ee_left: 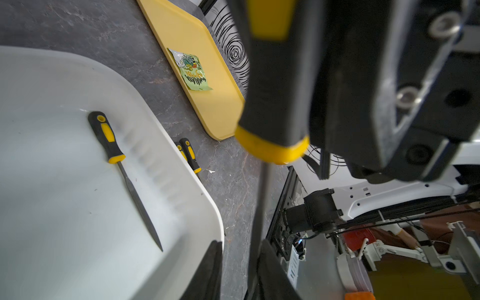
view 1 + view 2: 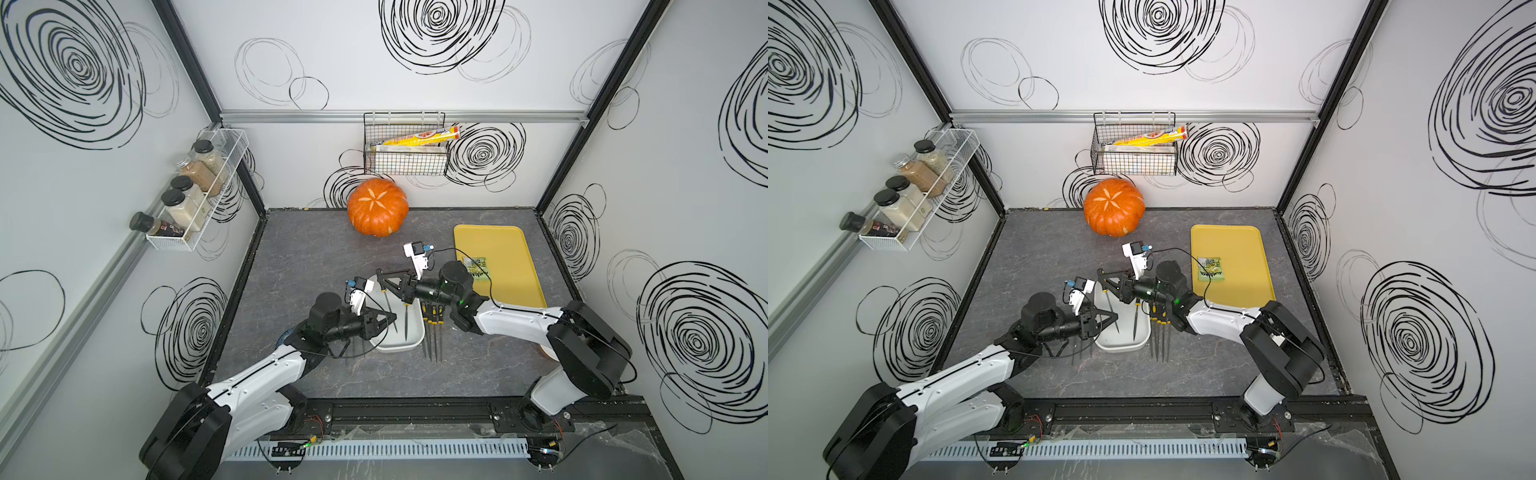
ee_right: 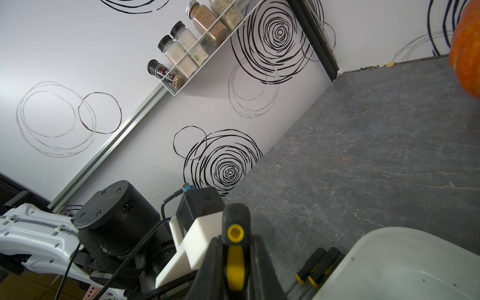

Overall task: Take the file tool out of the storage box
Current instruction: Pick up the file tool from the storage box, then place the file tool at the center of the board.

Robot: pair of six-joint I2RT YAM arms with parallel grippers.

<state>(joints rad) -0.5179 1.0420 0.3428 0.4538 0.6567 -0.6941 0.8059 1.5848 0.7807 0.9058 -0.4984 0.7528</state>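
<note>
Presently right end effector (image 3: 235, 262) grips file tool (image 1: 272, 91) handle at storage box (image 2: 397, 347); left end effector (image 1: 241, 249) brackets its shaft, grip unclear.

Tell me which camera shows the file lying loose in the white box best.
The left wrist view: the loose file lies whole and close on the storage box floor. Both top views show it small. The right wrist view misses it.

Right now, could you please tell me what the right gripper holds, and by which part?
The right gripper holds a file tool by its yellow-and-black handle; the blade reaches between the jaws of the left gripper, grip unclear.
</note>
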